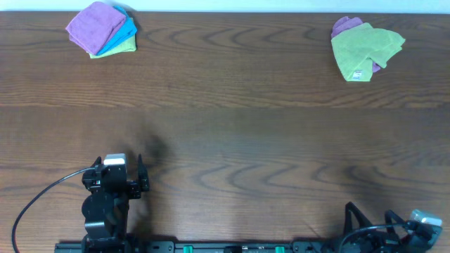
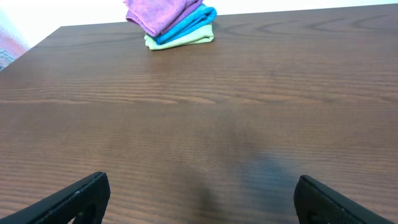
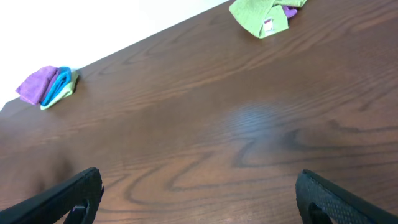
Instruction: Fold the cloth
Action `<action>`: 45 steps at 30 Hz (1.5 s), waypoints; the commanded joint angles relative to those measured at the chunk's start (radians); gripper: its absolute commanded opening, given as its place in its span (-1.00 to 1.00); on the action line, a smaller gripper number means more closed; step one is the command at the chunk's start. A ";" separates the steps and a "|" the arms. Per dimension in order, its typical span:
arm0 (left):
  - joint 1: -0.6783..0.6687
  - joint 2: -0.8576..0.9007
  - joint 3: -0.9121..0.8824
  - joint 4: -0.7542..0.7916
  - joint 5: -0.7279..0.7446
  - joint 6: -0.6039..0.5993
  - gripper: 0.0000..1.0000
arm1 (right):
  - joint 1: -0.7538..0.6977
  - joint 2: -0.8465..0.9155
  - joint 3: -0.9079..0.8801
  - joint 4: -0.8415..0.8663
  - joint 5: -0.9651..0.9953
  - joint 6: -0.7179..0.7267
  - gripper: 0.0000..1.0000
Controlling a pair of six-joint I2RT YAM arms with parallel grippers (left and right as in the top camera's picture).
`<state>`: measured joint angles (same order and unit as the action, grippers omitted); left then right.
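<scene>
Lying folded atop a blue cloth (image 1: 126, 31) and a green cloth (image 1: 124, 46) at the table's (image 1: 225, 105) far left corner, the cloth (image 1: 95, 24) looked soft, light, limp; best pinched at a loose corner. Left gripper (image 2: 202, 205) and right gripper (image 3: 199, 199) stood spread, empty, well apart from it.

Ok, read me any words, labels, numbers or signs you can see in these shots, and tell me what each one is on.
No text can be read in any view.
White tag on the lime-green cloth: any print on it is too small and blurred to read.
Stack of folded cloths: no label or writing shows.
</scene>
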<state>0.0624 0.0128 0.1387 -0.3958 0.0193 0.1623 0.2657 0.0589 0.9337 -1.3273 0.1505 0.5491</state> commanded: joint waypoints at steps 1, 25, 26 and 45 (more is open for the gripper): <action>-0.004 -0.009 -0.021 -0.005 0.007 0.018 0.91 | -0.001 0.004 0.000 -0.002 0.006 0.015 0.99; -0.004 -0.009 -0.021 -0.005 0.007 0.018 0.91 | -0.148 0.004 -0.233 0.314 0.188 -0.439 0.99; -0.004 -0.009 -0.021 -0.005 0.007 0.018 0.91 | -0.168 0.003 -0.270 0.354 0.169 -0.485 0.99; -0.004 -0.009 -0.021 -0.005 0.007 0.018 0.91 | -0.378 -0.053 -0.658 0.539 0.072 -0.573 0.99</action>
<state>0.0624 0.0116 0.1387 -0.3958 0.0196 0.1623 -0.1036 0.0170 0.3054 -0.7940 0.2409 -0.0116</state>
